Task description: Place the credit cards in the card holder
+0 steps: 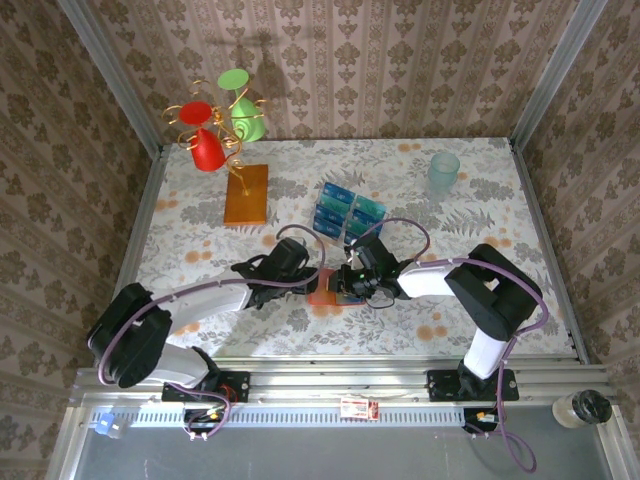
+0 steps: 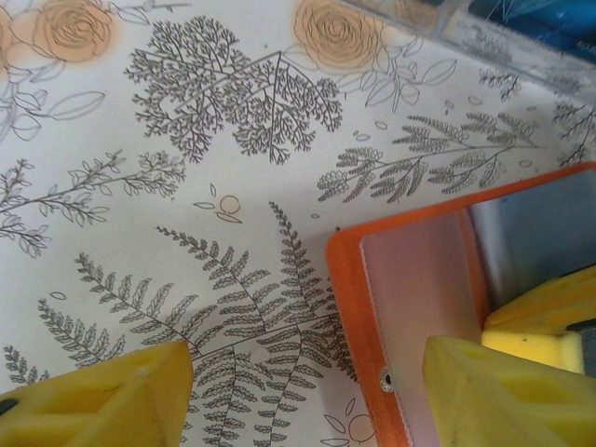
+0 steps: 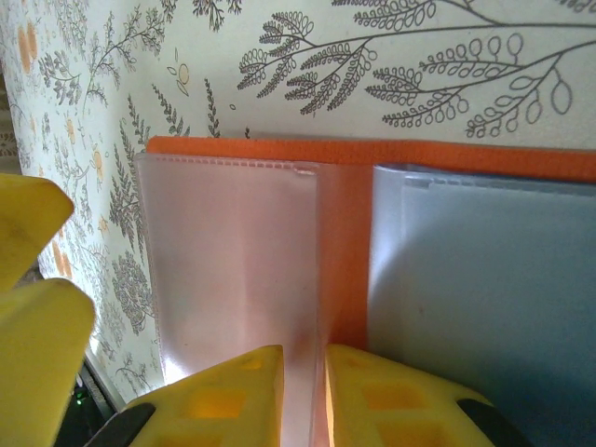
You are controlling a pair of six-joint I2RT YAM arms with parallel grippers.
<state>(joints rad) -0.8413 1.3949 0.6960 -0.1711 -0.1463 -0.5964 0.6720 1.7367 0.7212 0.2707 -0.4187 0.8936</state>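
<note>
- On the fern-printed tablecloth [image 1: 200,250], seen from above, the left gripper [image 1: 308,275] and right gripper [image 1: 352,283] meet over the orange-red card holder [image 1: 322,294]. It lies open near the middle of the table, toward the near edge. The credit cards [image 1: 346,212], blue and teal, sit grouped farther back, apart from the holder and to the right of an orange-brown board [image 1: 247,193].
- At the left wrist, the left gripper [image 2: 307,400] stands wide open with nothing held. One yellow finger [image 2: 93,400] is over bare cloth and the other [image 2: 503,391] over the card holder [image 2: 414,289]. The holder's orange edge and its small snap [image 2: 385,378] lie between them. Whether that finger presses on the holder cannot be told.
- At the right wrist, the right gripper [image 3: 303,396] is closed to a sliver, with the edge of the holder's pinkish clear pocket [image 3: 233,270] lying flat beneath its fingers [image 3: 223,391]. A bluish pocket [image 3: 484,298] lies alongside, with a strip of orange between the two. Whether a card sits inside it cannot be told.
</note>
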